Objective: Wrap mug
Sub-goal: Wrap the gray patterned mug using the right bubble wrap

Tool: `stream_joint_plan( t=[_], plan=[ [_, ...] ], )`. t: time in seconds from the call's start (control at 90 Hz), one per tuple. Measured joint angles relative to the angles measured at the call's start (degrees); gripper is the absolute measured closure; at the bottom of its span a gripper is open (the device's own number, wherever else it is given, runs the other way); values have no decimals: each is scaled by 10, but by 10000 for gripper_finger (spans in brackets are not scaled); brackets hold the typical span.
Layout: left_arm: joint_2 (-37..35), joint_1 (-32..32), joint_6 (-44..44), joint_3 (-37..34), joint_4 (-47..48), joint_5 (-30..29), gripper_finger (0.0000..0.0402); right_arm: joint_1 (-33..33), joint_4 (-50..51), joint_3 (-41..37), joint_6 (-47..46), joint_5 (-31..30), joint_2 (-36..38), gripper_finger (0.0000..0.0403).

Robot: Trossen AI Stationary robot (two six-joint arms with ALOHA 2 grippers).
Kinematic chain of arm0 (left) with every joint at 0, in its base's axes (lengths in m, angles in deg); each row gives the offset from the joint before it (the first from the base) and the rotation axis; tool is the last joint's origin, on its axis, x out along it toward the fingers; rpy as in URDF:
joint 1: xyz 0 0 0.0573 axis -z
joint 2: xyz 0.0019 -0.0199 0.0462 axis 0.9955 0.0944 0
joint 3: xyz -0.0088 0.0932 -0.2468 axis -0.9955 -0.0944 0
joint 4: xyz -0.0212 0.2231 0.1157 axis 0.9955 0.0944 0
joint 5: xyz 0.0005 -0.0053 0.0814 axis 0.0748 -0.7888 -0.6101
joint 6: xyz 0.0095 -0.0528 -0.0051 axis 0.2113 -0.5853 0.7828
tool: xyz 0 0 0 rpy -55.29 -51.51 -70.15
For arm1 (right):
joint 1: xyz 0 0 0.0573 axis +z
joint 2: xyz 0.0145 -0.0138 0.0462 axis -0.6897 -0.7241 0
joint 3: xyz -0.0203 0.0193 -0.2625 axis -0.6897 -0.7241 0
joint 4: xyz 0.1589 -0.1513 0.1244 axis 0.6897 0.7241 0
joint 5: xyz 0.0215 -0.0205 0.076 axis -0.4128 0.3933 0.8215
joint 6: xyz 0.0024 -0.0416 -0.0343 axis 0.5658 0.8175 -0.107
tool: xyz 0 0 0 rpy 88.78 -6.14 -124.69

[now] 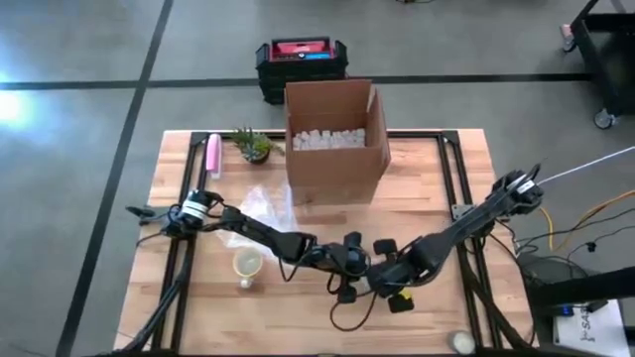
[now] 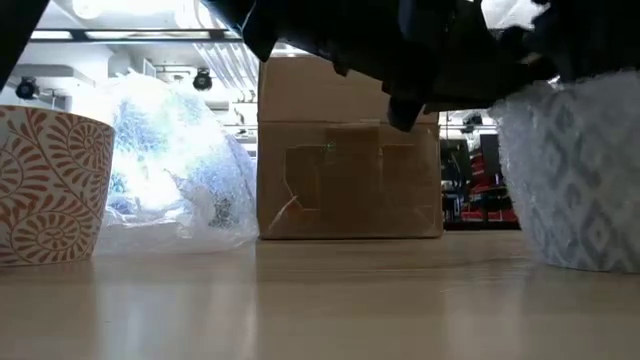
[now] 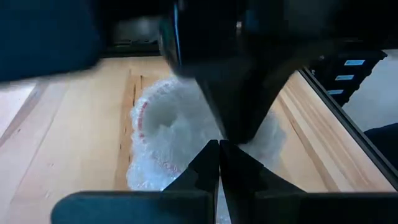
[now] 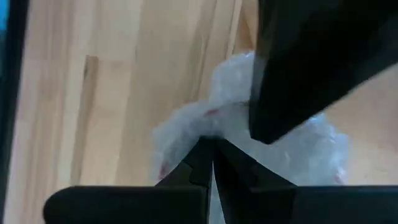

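Your left gripper (image 3: 219, 163) and right gripper (image 4: 208, 163) meet in front of the cardboard box (image 1: 335, 142), fingers pinched narrow on the bubble wrap (image 3: 180, 134) bundling the mug, apparently holding the wrapping closed.

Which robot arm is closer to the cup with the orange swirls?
Left. The left tool sits nearer to the orange-patterned white ceramic mug; the right tool is farther along.

no legible text, label on red-topped case (image 1: 301, 47) perhaps too blurred
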State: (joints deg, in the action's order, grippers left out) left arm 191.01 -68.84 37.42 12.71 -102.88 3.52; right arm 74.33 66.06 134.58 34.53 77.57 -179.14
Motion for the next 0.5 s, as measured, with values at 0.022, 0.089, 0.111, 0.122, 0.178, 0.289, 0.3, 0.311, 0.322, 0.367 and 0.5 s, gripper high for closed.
stream_joint_plan(
  t=[0.022, 0.089, 0.111, 0.122, 0.178, 0.289, 0.3, 0.311, 0.322, 0.367, 0.5],
  plan=[
    [0, 0, 0, 0, 0, 0, 402, -1, -2, -4, 0, -1, -5, 403],
    [0, 0, 0, 0, -1, 2, 402, -3, -10, -16, -1, -1, -15, 403],
    [0, 0, 0, 0, -1, 2, 402, -3, -15, -21, -3, -2, -18, 403],
    [0, 0, 0, 0, -1, 2, 402, -4, -18, -23, -3, -2, -19, 403],
    [0, 0, 0, 0, -2, 1, 402, -5, -29, -34, -8, -3, -21, 403],
    [0, 0, 0, 0, -3, 1, 402, -7, -39, -41, -5, 1, -22, 403],
    [0, 0, 0, 0, -3, 1, 402, -7, -39, -41, -5, 1, -22, 403],
    [0, 0, 0, 0, -3, 1, 402, -7, -39, -41, -4, 1, -22, 403],
    [0, 0, 0, 0, -3, 1, 402, -7, -38, -41, -3, 1, -22, 403],
    [0, 0, 0, 0, -3, 1, 402, -7, -31, -36, 1, 1, -18, 403],
    [0, 0, 0, 0, -3, 1, 402, -6, -2, -11, 0, 2, 7, 403]
  ],
)
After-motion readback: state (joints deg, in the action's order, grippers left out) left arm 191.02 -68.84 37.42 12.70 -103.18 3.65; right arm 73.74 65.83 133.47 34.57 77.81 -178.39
